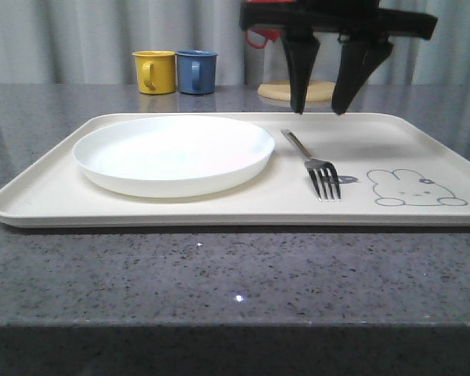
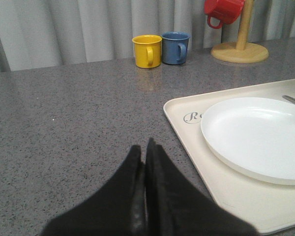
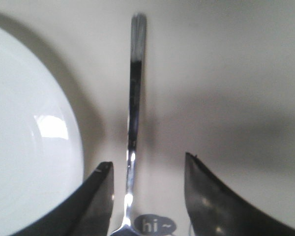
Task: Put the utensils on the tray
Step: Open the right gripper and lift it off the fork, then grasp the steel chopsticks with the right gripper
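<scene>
A silver fork (image 1: 312, 162) lies flat on the cream tray (image 1: 55, 184), just right of the round white plate (image 1: 172, 153), its tines pointing to the front edge beside the bunny drawing. My right gripper (image 1: 319, 108) hangs open above the far end of the fork's handle (image 3: 134, 98), with nothing between its fingers. In the left wrist view my left gripper (image 2: 143, 147) is shut and empty, well above the bare counter to the left of the tray (image 2: 182, 132).
A yellow mug (image 1: 155, 71) and a blue mug (image 1: 196, 71) stand at the back of the grey counter. A wooden mug stand (image 2: 241, 49) with a red mug (image 2: 222, 11) is at the back right. Bare counter lies left of and in front of the tray.
</scene>
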